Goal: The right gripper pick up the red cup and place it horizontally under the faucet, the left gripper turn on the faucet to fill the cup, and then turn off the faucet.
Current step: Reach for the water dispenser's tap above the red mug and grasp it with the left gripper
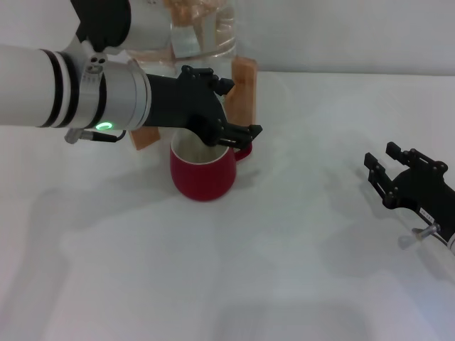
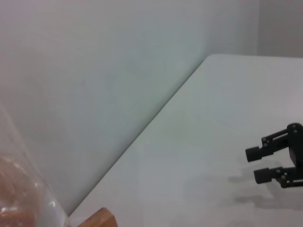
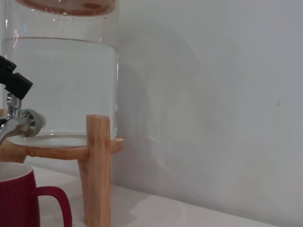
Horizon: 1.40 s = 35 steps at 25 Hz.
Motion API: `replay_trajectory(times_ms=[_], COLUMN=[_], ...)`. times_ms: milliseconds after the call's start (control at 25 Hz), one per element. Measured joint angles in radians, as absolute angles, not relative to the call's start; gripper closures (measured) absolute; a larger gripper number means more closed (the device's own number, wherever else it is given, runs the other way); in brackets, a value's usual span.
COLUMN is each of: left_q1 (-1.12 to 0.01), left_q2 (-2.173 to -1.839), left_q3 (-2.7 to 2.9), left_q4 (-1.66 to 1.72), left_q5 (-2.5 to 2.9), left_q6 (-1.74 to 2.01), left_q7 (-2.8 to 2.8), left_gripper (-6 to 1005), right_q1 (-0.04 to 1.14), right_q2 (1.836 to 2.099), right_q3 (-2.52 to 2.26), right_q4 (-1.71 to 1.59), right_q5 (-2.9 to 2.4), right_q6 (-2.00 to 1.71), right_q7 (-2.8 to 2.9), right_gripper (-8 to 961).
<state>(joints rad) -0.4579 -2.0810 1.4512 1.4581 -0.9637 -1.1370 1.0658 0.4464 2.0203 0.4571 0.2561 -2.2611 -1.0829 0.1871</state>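
The red cup (image 1: pixel 202 175) stands upright on the white table, right in front of the water jug (image 1: pixel 202 32) on its wooden stand (image 1: pixel 245 89). My left gripper (image 1: pixel 238 108) reaches in from the left just above the cup's rim. It stands open at the faucet, which it hides in the head view. The right wrist view shows the chrome faucet (image 3: pixel 21 122) with a black left fingertip (image 3: pixel 13 81) on top of its lever, and the cup (image 3: pixel 19 198) below it. My right gripper (image 1: pixel 380 154) rests open and holds nothing, far right on the table; it also shows as the right gripper (image 2: pixel 254 164).
The jug (image 3: pixel 61 85) holds water, and a wooden stand leg (image 3: pixel 97 165) rises beside the cup's handle. A white wall runs close behind the stand. Bare white table (image 1: pixel 298 234) lies between the cup and the right gripper.
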Motion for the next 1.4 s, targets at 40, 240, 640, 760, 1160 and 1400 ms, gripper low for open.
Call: replay_trajectory(times_ms=[40,240,640,760,1160,1400], left_q1=[-0.458,-0.457,-0.447,-0.443,-0.352,-0.246], left_q2=[-2.081,-2.082,-2.082,-2.082,-2.085,-2.085], left_q3=[1.451,1.451,1.453,1.452,1.472,1.518], left_q4=[1.460,1.466,1.500,1.520,1.576,1.642], left_q5=[-0.961,-0.959,-0.957,-0.966,-1.013,-1.029], left_q6=[-1.140,-1.144,-1.157,-1.148,-1.063,-1.009], left_q7=[1.065,1.059,1.054,1.056,1.053,1.053], left_gripper=[123,123,124,124,124,123], right_q1=[0.446,0.445,0.443,0.445,0.443,0.447], right_q2=[2.020,2.020,2.020,2.020,2.020,2.020], right_q3=[0.457,0.457,0.457,0.457,0.457,0.457], right_q4=[0.256,0.256,0.258,0.259,0.259,0.257], right_q5=[-2.261,-2.261,-2.261,-2.261,-2.261,-2.261], right_q6=[-1.083,-1.083,-1.083,-1.083,-1.095,-1.095], right_q7=[0.187,0.187,0.187,0.187,0.187,0.187], right_gripper=[558,558,558,558,558,558])
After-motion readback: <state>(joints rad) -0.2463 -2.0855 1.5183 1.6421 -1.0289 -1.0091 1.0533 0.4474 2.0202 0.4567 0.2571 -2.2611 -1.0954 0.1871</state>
